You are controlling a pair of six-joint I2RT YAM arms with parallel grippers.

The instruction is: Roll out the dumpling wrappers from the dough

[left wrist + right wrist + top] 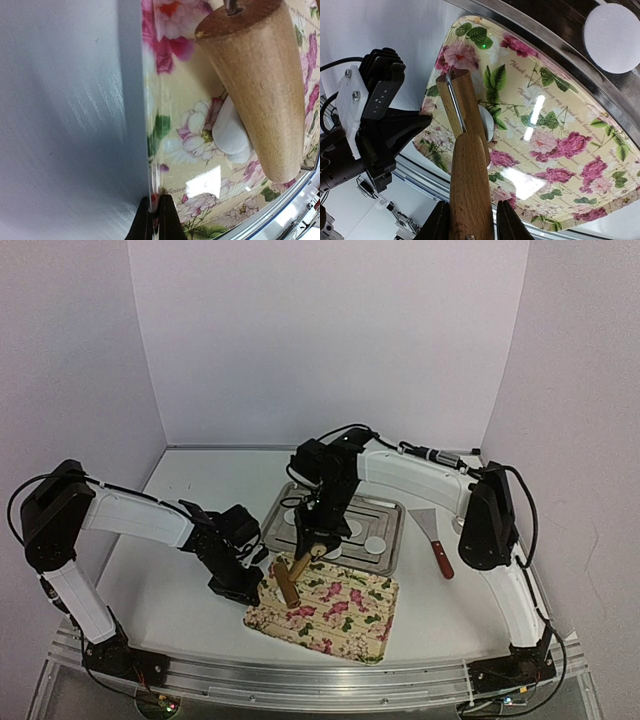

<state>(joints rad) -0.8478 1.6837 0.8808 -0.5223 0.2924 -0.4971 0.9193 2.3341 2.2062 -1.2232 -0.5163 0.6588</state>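
Observation:
A wooden rolling pin (pixel 288 580) lies tilted over the left end of a floral tray (pixel 345 625). My right gripper (pixel 318 543) is shut on its upper handle (pixel 470 185). The pin's barrel (pixel 463 102) (pixel 262 90) rests on a small white lump of dough (pixel 229 132) (pixel 488 124) on the tray. My left gripper (pixel 243 590) (pixel 155 220) is shut on the floral tray's left edge (pixel 148 150). One round white dumpling wrapper (pixel 375 544) (pixel 611 31) lies in the metal tray (pixel 392 508) behind the floral tray; other white pieces there are partly hidden by my right arm.
A scraper with a red handle (pixel 438 548) lies on the table to the right of the metal tray. White walls close in the back and both sides. An aluminium rail (pixel 300 680) runs along the near edge.

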